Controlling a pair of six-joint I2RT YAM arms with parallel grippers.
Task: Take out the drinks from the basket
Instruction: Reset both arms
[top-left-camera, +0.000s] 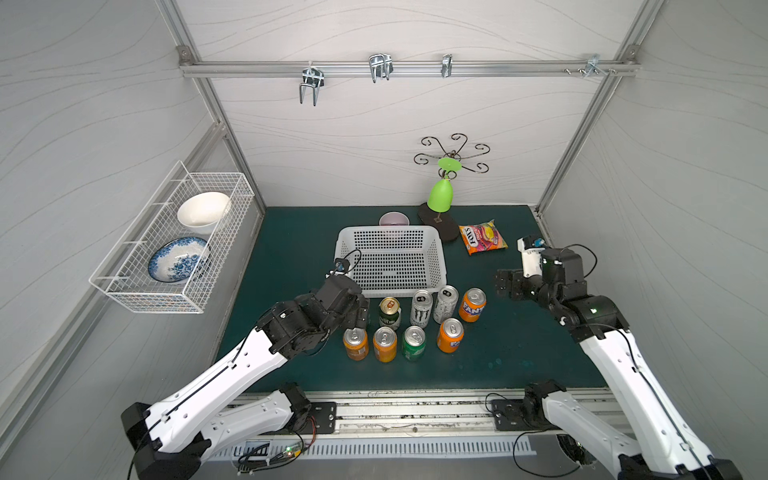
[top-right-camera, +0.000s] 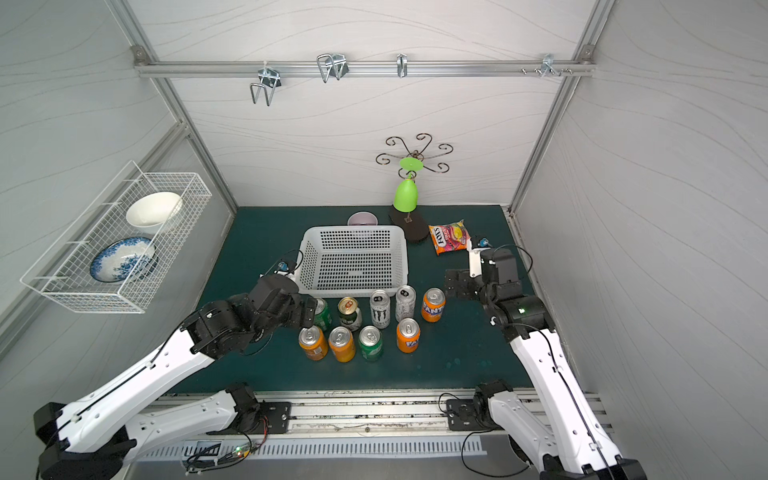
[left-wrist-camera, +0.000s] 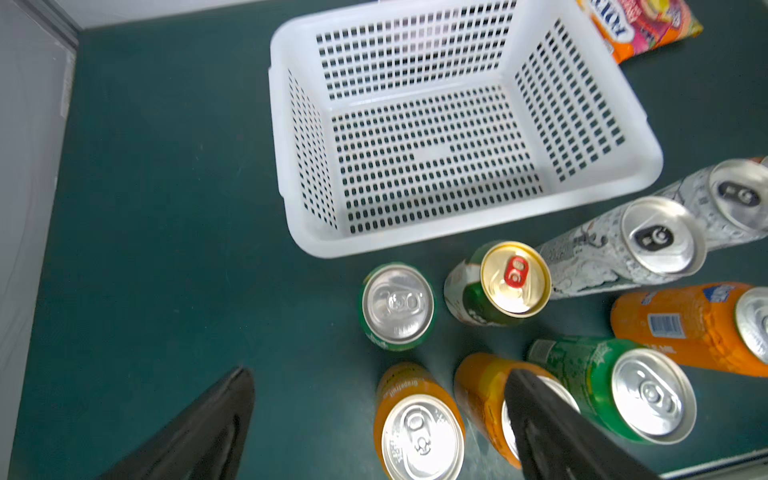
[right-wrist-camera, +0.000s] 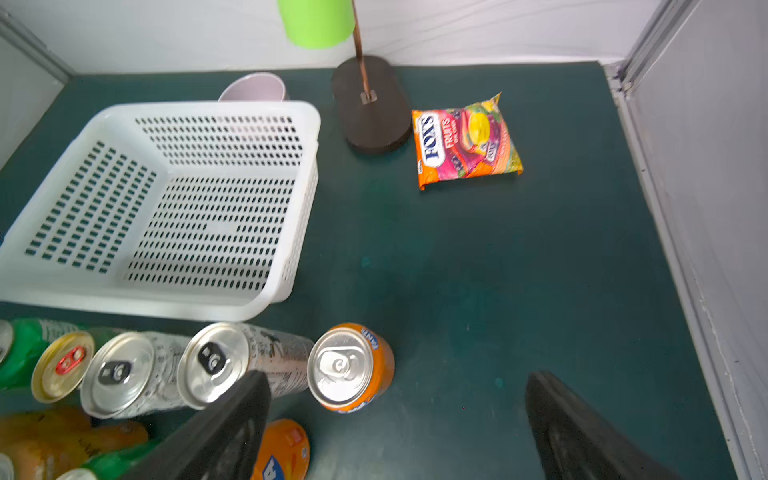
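The white perforated basket (top-left-camera: 398, 293) (left-wrist-camera: 415, 239) stands empty on the green mat. The drinks stand upright just in front of it in two rows: a gold-topped can (top-left-camera: 390, 311), two tall silver cans (top-left-camera: 421, 307), several orange cans (top-left-camera: 472, 304) and a green can (top-left-camera: 414, 342). Another green can (top-right-camera: 322, 314) (left-wrist-camera: 397, 307) sits right beside my left gripper (top-left-camera: 360, 311) (left-wrist-camera: 380, 374). That gripper hovers open above the rows' left end and holds nothing. My right gripper (top-left-camera: 503, 283) (right-wrist-camera: 397, 378) is open and empty, to the right of the cans.
A colourful candy bag (top-left-camera: 483, 237) lies at the back right. A green cup hangs on a wire stand (top-left-camera: 440, 195) with a dark base behind the basket, next to a pale bowl (top-left-camera: 392, 219). A wire rack (top-left-camera: 166, 245) with bowls hangs on the left wall.
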